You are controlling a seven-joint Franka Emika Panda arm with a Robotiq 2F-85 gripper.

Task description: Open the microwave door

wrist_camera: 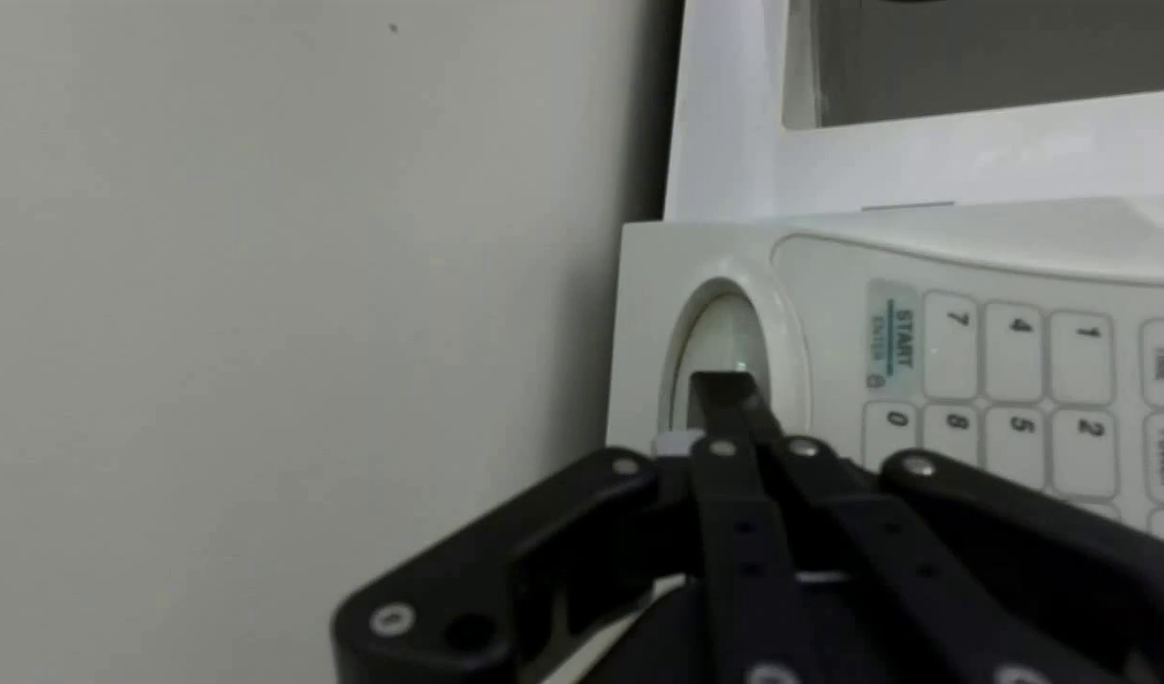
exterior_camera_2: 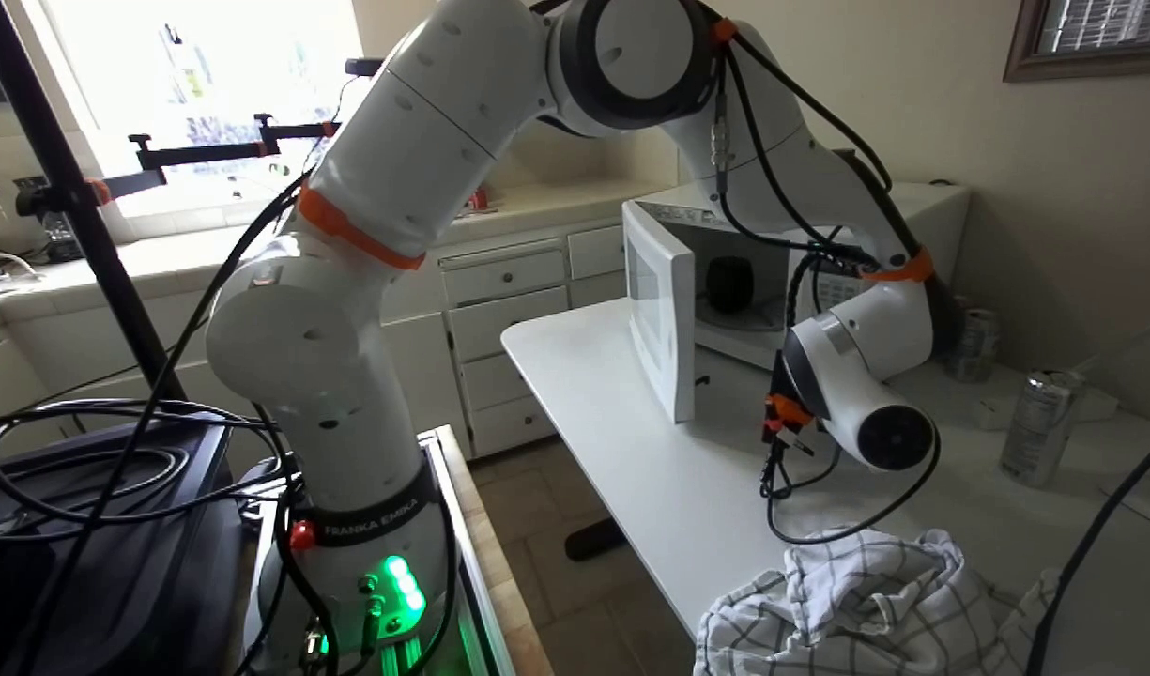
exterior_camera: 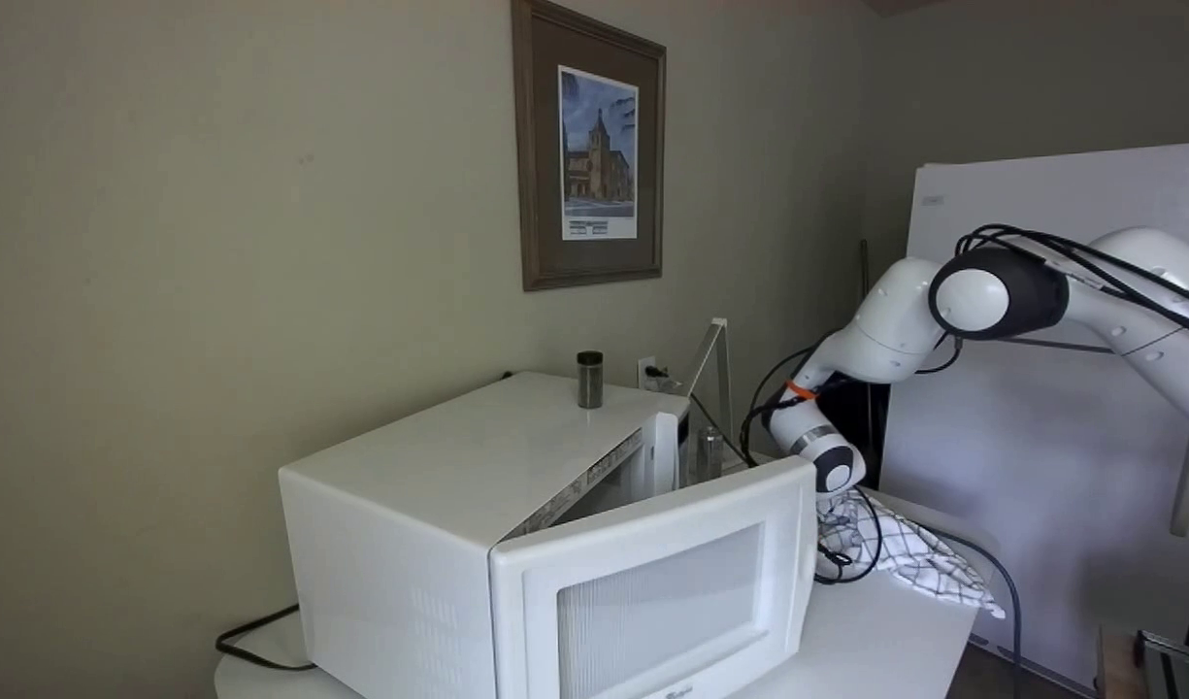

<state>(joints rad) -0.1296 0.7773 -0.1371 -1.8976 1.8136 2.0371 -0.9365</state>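
Plainly open, the large boxy white microwave [exterior_camera: 439, 466] occupies the lower centre of the frame in an exterior view, resting on a white table [exterior_camera: 875, 631]. Its top and side are smooth and glossy, with faint vent marks on the side. Its flat white door [exterior_camera: 643, 573] stands out at an angle: the left end meets the body, the free edge points right, leaving a wedge-shaped gap above. A greyish-white window [exterior_camera: 681, 607], finely ribbed at its left, is set in a broad white frame; a small mark on the bottom edge is hard to read. A dark-lidded jar [exterior_camera: 590, 381] stands upright on the microwave's top.

In an exterior view the microwave also shows right of centre, partly behind the white robot arm [exterior_camera_2: 424, 122]. The door stands nearly edge-on, showing the shaded interior [exterior_camera_2: 767, 272], where 1 dark, cup-like object [exterior_camera_2: 729, 284] sits on a round plate [exterior_camera_2: 760, 316].

In the wrist view a white control panel [wrist_camera: 981, 361] lies at the right of the frame, its labels turned sideways: START and keys such as 7, 4 and 1. Near its left corner is an oval button [wrist_camera: 729, 328] inside a raised ring. The black gripper [wrist_camera: 729, 389], at lower centre, has its 2 fingers [wrist_camera: 745, 541] pressed together, tips overlapping the button; whether they touch it, I cannot tell.
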